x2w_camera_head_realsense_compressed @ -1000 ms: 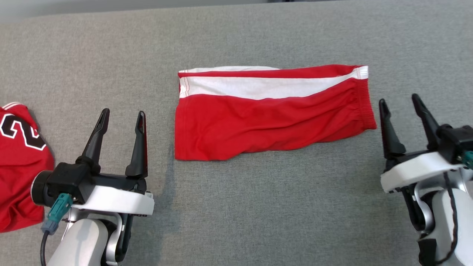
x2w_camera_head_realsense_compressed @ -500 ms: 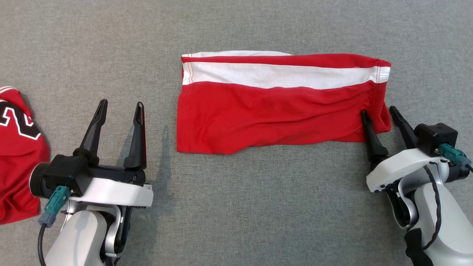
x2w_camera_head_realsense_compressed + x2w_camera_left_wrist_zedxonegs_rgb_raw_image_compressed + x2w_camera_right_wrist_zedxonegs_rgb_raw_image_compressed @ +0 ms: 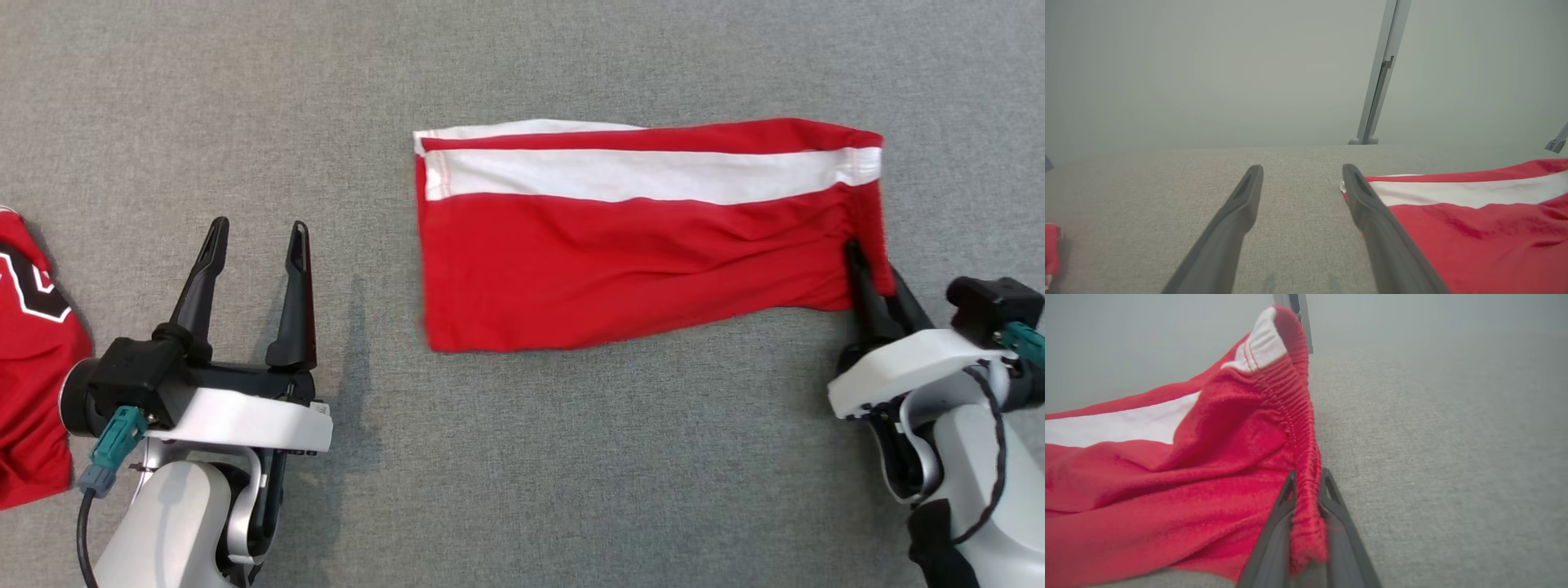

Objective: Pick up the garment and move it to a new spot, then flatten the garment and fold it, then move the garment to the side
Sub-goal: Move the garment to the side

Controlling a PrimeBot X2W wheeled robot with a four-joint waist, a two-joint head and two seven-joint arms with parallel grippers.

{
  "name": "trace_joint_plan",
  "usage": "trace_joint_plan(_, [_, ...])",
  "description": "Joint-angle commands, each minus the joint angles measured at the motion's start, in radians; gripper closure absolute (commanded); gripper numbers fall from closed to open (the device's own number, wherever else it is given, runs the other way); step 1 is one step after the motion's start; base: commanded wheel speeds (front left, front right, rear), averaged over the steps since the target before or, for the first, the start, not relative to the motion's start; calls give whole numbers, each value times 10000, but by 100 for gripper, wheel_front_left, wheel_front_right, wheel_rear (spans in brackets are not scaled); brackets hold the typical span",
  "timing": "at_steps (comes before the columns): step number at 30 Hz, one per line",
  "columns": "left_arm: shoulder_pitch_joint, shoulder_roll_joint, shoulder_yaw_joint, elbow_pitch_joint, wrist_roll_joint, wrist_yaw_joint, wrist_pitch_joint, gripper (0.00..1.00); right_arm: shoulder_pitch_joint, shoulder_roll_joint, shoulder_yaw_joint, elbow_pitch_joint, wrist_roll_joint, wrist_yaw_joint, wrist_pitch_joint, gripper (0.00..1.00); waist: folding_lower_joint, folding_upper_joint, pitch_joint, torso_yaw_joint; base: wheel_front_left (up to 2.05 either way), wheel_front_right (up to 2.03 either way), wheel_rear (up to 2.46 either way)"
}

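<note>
The garment (image 3: 637,245) is a pair of red shorts with a white stripe, folded into a flat rectangle on the grey table. My right gripper (image 3: 875,263) is shut on the elastic waistband at its lower right corner. In the right wrist view the waistband (image 3: 1306,486) is pinched between both fingers and the cloth (image 3: 1167,490) rises toward the grip. My left gripper (image 3: 255,242) stands open over bare table, well left of the garment's left edge. In the left wrist view the garment (image 3: 1474,228) lies right of the open gripper (image 3: 1301,176).
A second red garment (image 3: 33,367) with black and white lettering lies at the table's left edge, beside my left arm. A grey metal post (image 3: 1378,81) stands beyond the far edge of the table (image 3: 522,457).
My right gripper slid onto the garment's right end and shut on the waistband. The garment's left edge has shifted slightly right. The left gripper stayed open.
</note>
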Motion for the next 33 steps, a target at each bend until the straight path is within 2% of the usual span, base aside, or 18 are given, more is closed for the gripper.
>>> trace_joint_plan(1, [-166, 54, 25, 12, 23, 52, -23, 0, 124, -151, -153, 69, 48, -6, -97, 100, 0, 0, -33, -28, 0, 0, 0])
trace_joint_plan(8, [-136, 96, -39, 10, 33, 120, 80, 0, 326, -341, -979, 299, 52, -6, -191, 100, 0, 0, -127, -135, 0, 0, 0])
trace_joint_plan(14, [-120, 149, -51, 49, 15, 164, 113, 0, -84, -5, -882, -163, 342, -3, 207, 100, 0, 0, -199, -223, 0, 0, 0])
trace_joint_plan(19, [-123, 168, -79, 72, -3, 188, 116, 0, -270, 290, -24, -1799, 1068, -3, 1088, 100, 0, 0, -281, -225, 0, 0, 0])
trace_joint_plan(25, [-144, 99, -217, 131, -34, 145, 130, 0, -323, 489, 1437, -3671, 1107, -3, 2205, 100, 0, 0, -348, -54, 0, 0, 0])
trace_joint_plan(28, [-225, 10, -350, 219, -69, 77, 117, 0, -442, 570, 2341, -3851, 859, -3, 2539, 100, 0, 0, -363, 173, 0, 0, 0])
trace_joint_plan(33, [-364, -178, -570, 365, -72, -47, 62, 0, -674, 602, 3141, -3013, 573, -3, 2344, 100, 0, 0, -283, 547, 0, 0, 0])
